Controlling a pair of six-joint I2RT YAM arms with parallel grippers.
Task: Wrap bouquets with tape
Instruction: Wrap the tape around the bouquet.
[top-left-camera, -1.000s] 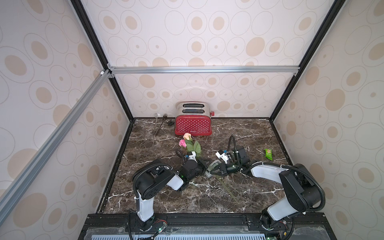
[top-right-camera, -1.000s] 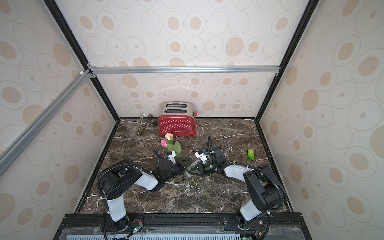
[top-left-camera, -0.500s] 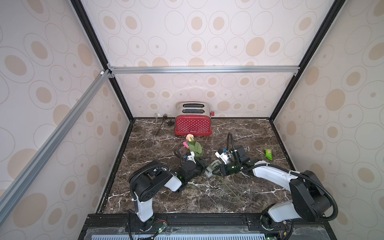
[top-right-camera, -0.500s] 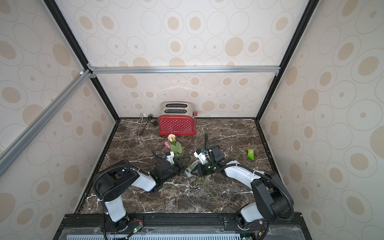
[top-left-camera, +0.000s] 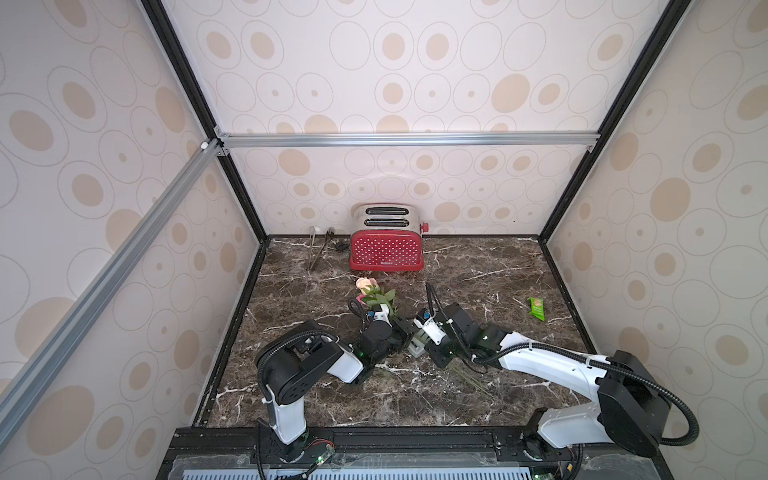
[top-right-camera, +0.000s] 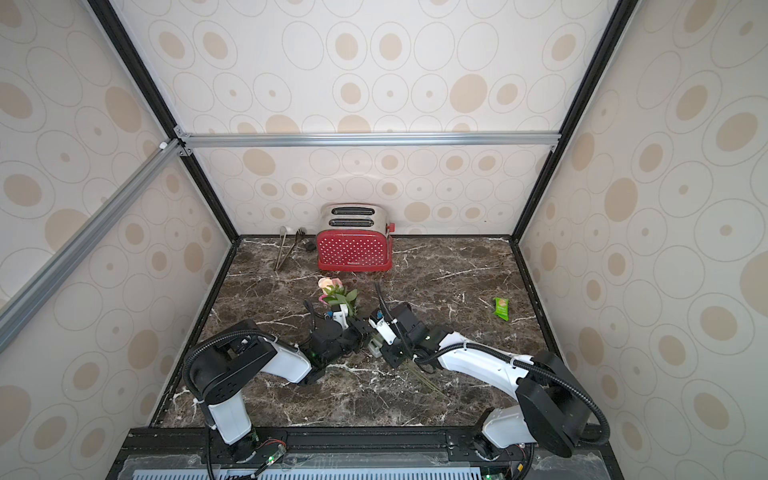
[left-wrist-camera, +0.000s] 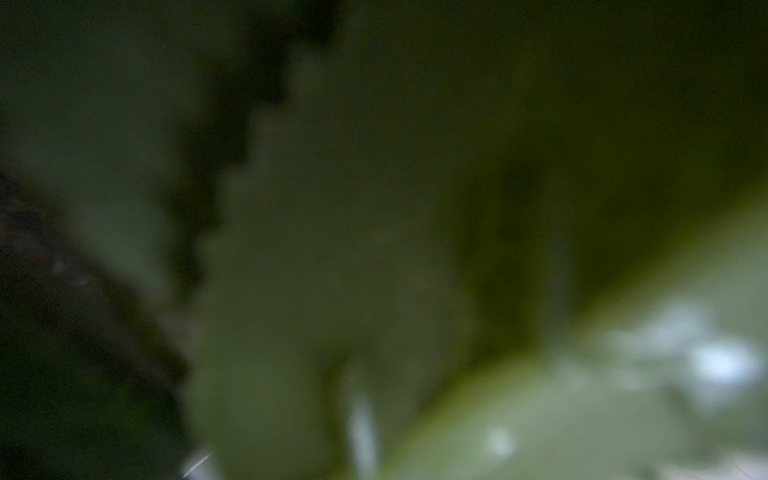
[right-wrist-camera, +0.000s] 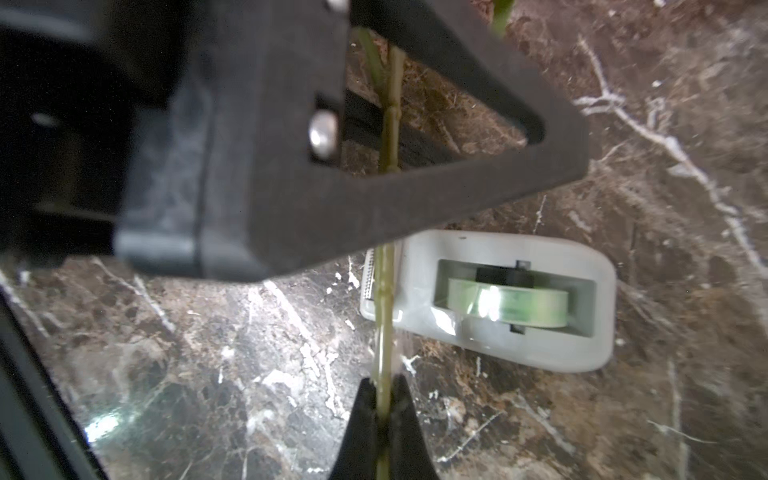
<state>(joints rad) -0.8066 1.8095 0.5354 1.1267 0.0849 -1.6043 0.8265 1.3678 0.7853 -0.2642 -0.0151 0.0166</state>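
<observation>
The bouquets lie mid-table, peach and pink heads toward the toaster, thin stems running forward. My right gripper is shut on the stems just beside the grey tape dispenser, whose greenish roll shows on top. My left gripper sits at the stems further up; one black triangular finger covers them, so its opening is hidden. Blurred green leaves fill the left wrist view. Loose stem ends trail past the right gripper.
A red dotted toaster stands at the back wall, with metal utensils to its left. A small green snack packet lies at the right. Patterned walls close in the marble table on three sides.
The right arm's elbow has dropped lower and swung outward to the right. The flower heads have shifted a little toward the front. Both grippers stay at the stems.
</observation>
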